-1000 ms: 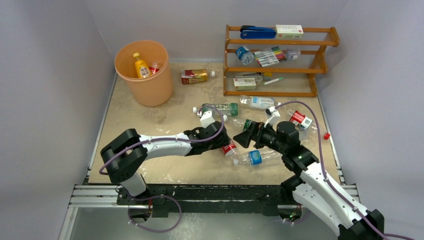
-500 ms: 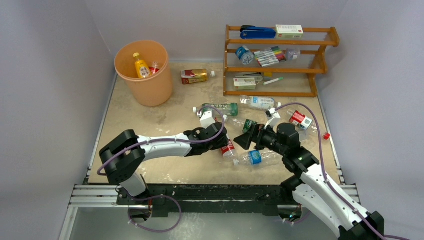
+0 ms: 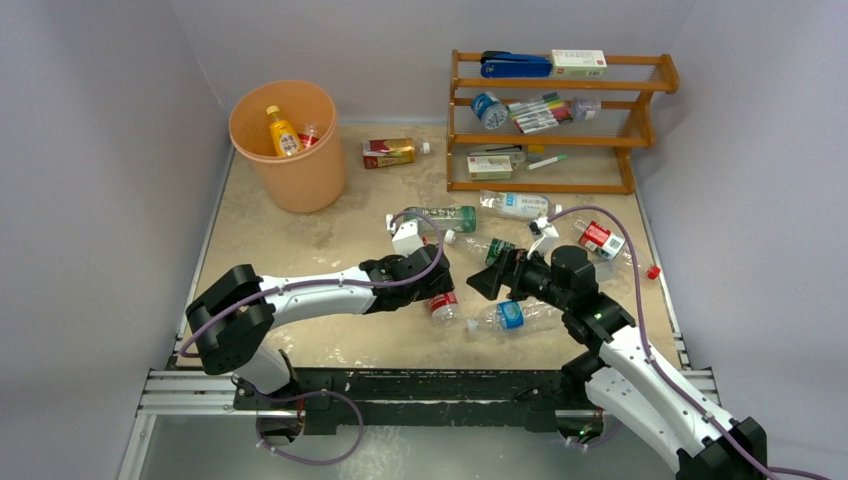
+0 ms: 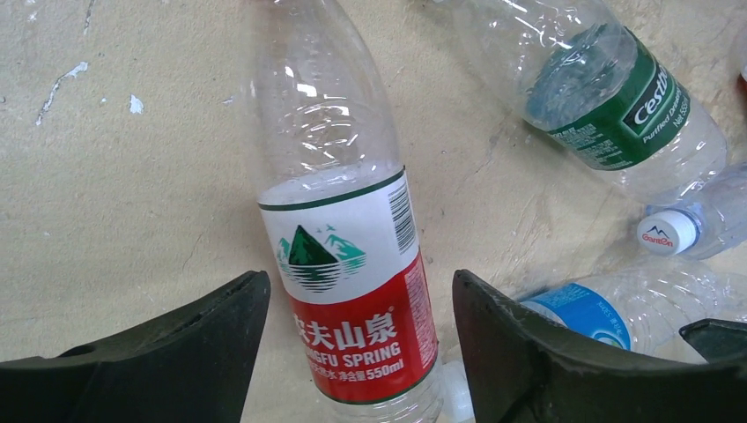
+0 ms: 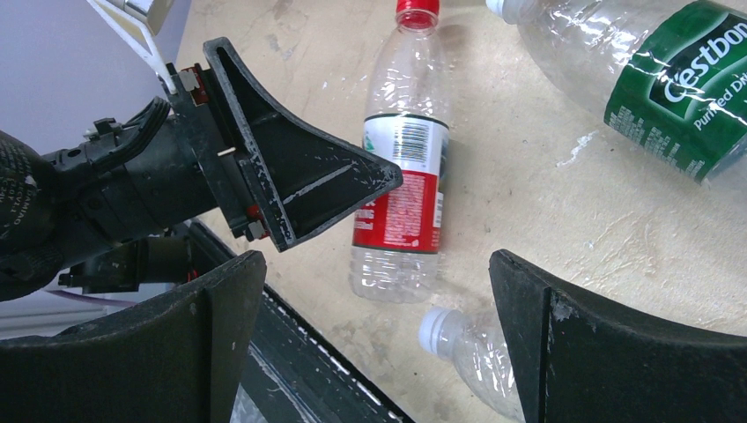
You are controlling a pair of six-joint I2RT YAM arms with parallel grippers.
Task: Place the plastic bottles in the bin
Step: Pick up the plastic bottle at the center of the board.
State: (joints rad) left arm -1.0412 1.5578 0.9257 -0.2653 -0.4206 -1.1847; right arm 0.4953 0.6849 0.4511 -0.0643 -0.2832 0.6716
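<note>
Left jaws stand apart, straddling the red-labelled Nongfu Spring bottle (image 4: 343,264) lying on the counter (image 4: 106,176), a gap on either side. Its cap and base are cut off in the wrist view. Right jaws gape wide, gripping nothing. Well apart stands the bin (image 3: 300,180), a yellow bottle (image 3: 283,133) inside.

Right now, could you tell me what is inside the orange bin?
The bin holds a yellow bottle and, beside it, part of a second bottle, clear with red. The bin's near wall hides its bottom.
</note>
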